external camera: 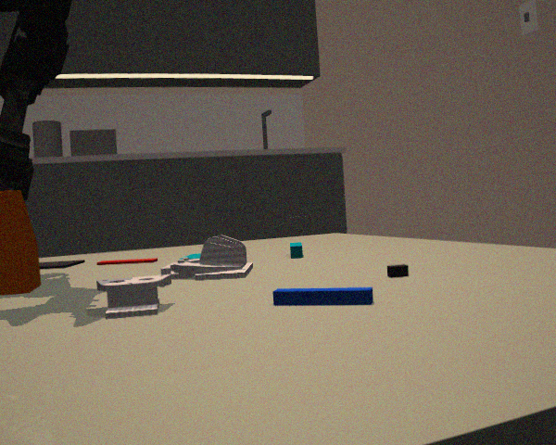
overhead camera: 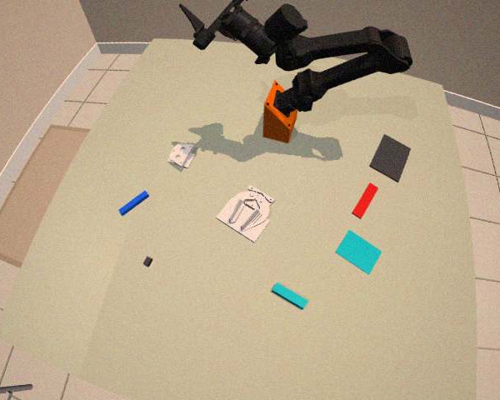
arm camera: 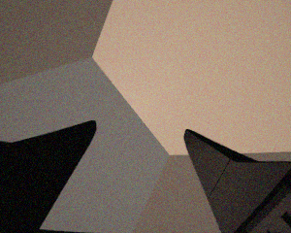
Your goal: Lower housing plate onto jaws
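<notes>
A small white bracket-like piece with two holes in its upper plate stands on the table; it seems to be the housing plate. Apart from it, a larger white rounded base lies flat on the table. Two long raised jaw-like parts stand on this base; whether they sit fully on their pins is too small to tell. My gripper is open and empty, raised at the top of the top view, well away from both white pieces. The exterior view does not show the fingers.
My arm stands on an orange pedestal. Around lie a blue bar, a small black block, a teal bar, a teal plate, a red bar and a dark plate.
</notes>
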Tool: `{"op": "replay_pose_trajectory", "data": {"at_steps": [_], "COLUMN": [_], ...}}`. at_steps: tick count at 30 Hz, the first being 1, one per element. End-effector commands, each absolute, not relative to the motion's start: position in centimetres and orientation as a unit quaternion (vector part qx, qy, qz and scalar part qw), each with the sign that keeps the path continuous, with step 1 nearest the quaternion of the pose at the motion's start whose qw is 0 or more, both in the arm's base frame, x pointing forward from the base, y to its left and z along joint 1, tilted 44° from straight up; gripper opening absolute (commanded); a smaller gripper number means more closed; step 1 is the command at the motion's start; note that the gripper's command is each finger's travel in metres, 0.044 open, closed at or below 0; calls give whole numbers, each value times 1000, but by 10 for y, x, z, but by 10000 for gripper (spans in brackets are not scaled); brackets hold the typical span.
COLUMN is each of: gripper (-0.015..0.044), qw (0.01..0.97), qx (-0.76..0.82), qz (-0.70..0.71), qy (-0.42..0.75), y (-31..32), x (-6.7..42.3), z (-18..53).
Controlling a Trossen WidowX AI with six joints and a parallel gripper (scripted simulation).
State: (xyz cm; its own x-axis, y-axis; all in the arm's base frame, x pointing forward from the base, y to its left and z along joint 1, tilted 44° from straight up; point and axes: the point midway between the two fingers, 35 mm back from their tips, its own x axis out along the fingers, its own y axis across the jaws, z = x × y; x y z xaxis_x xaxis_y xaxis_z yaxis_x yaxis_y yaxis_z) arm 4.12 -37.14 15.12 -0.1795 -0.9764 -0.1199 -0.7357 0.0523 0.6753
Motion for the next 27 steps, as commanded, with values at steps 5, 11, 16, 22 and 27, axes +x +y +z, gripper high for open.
{"op": "replay_pose_trajectory", "data": {"at_steps": [5,11,16,22,27], "gripper": [440,440,440,440,440], "qw": [210,225,237,250,260], "qx": [630,642,650,659,666], "qz": [-402,-461,-506,-553,-587], "qy": [-631,-570,-515,-444,-381], "y": [-385,-392,-396,-399,-399], "x": [58,70,80,92,101], "z": [124,103,84,61,42]}}
